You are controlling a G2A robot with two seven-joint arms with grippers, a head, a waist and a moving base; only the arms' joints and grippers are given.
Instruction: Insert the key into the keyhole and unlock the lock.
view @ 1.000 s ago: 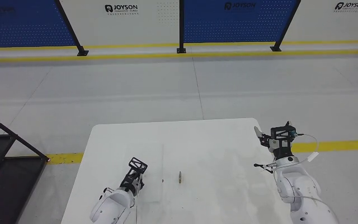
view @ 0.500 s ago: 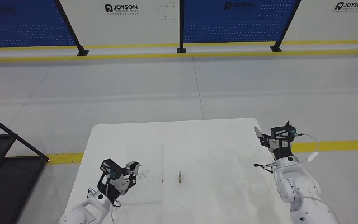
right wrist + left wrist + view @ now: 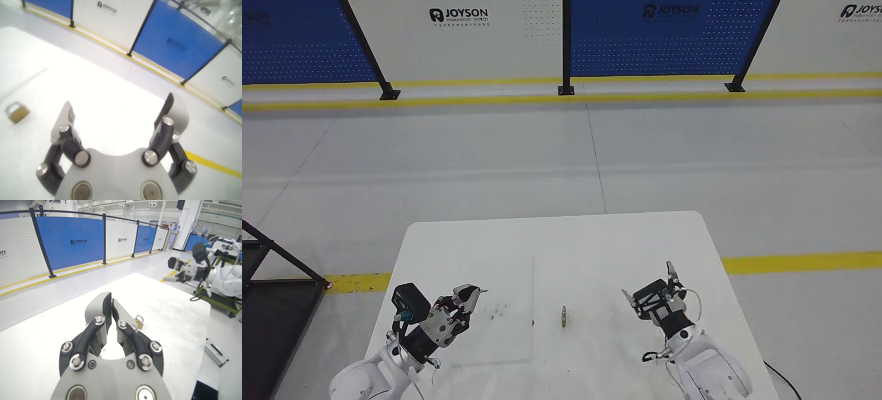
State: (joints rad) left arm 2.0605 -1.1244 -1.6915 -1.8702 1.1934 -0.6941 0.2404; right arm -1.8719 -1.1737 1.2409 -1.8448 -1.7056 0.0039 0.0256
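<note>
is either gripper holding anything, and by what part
Key held: right gripper open, left gripper shut on the key with its thin end sticking out past the fingertips. Padlock lies untouched.

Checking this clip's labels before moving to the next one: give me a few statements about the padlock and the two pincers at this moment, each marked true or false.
1. The padlock lies on the white table, between the two pincers. True.
2. The right pincer is shut on the padlock. False: its fingers are spread wide with nothing between them, and the padlock lies off to one side of it.
3. The left pincer has its fingers closed together. True.
4. The left pincer is holding the padlock up off the table. False: the padlock rests on the table, apart from both pincers.
</note>
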